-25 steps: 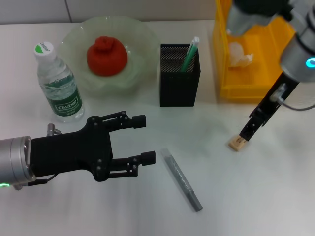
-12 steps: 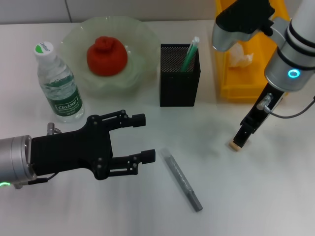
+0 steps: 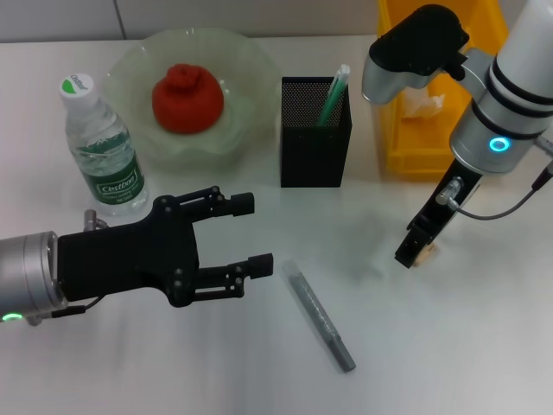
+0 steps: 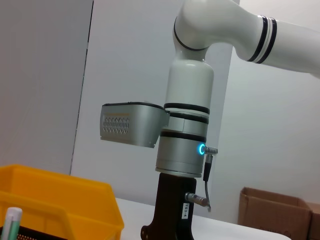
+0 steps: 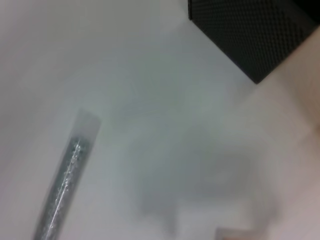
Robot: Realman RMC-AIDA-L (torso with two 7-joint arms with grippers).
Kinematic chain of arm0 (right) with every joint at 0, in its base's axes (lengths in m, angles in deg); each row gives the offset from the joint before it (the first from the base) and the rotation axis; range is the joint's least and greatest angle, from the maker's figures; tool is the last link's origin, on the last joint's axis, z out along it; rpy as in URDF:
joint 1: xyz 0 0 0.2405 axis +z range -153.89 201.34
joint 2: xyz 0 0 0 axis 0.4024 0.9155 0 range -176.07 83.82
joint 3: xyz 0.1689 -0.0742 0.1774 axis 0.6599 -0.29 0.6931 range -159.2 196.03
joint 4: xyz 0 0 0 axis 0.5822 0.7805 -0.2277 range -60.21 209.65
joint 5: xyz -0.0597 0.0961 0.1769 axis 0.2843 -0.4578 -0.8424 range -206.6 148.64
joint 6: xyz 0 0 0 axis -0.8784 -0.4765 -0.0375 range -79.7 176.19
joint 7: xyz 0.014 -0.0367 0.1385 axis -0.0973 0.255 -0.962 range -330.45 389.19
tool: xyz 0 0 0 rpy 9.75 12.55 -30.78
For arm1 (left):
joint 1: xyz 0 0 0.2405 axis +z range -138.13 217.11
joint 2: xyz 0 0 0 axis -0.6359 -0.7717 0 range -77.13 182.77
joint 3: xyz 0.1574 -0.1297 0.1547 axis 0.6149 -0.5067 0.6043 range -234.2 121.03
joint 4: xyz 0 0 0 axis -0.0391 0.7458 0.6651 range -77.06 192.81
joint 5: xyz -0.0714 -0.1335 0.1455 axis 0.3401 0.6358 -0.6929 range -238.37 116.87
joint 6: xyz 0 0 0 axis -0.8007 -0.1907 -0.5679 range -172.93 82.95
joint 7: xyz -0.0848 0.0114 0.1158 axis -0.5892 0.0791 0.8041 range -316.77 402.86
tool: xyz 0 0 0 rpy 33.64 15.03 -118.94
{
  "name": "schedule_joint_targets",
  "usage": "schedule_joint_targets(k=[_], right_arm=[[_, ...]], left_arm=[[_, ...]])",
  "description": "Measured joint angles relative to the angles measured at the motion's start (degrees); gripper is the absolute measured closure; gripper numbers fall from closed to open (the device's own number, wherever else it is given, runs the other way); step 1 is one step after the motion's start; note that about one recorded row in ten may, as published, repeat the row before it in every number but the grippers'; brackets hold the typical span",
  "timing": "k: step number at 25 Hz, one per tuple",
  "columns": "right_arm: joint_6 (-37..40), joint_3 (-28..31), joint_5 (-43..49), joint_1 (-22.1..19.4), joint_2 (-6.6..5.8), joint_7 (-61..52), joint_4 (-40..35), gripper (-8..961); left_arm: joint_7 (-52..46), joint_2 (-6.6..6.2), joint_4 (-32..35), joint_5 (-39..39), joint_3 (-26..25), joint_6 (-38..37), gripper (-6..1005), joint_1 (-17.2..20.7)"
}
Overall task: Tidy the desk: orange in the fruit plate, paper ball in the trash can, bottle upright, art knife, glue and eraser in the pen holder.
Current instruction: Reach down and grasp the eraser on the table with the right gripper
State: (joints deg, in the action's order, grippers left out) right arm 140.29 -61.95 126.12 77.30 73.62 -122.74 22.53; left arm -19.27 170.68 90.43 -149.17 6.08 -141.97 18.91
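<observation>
Right gripper (image 3: 409, 254): down at the white desk (image 3: 449, 346) on the right side, its black fingers at the small tan eraser (image 3: 424, 252); whether they are pinching it cannot be told.
Eraser: lying on the desk in front of the yellow plastic bin (image 3: 402, 104), mostly hidden behind the right gripper's tip.
Left gripper (image 3: 251, 233): hovering over the desk at the left, its black fingers spread wide apart and holding nothing.
Grey art knife (image 3: 319, 316): lying flat on the desk, near the left gripper's fingertips and well apart from the eraser.
Black mesh pen holder (image 3: 315, 143): standing upright at the middle, with a green-and-white glue stick (image 3: 333, 93) leaning inside it.
Orange-red fruit (image 3: 187, 97): sitting in the pale green glass fruit plate (image 3: 251, 69) at the back left.
Clear plastic water bottle with a green label (image 3: 102, 154): upright, just beside the plate.
Crumpled white paper ball (image 3: 423, 105): inside the yellow bin.
</observation>
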Motion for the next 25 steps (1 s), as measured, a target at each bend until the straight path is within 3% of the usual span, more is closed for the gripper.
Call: schedule_joint_targets(k=[25], right_arm=[[-3.5,-2.9,-0.2,0.5,-0.04,0.0,2.8,300]], left_arm=[[0.1,0.23,0.0,0.2,0.0,2.0,214,-0.5]])
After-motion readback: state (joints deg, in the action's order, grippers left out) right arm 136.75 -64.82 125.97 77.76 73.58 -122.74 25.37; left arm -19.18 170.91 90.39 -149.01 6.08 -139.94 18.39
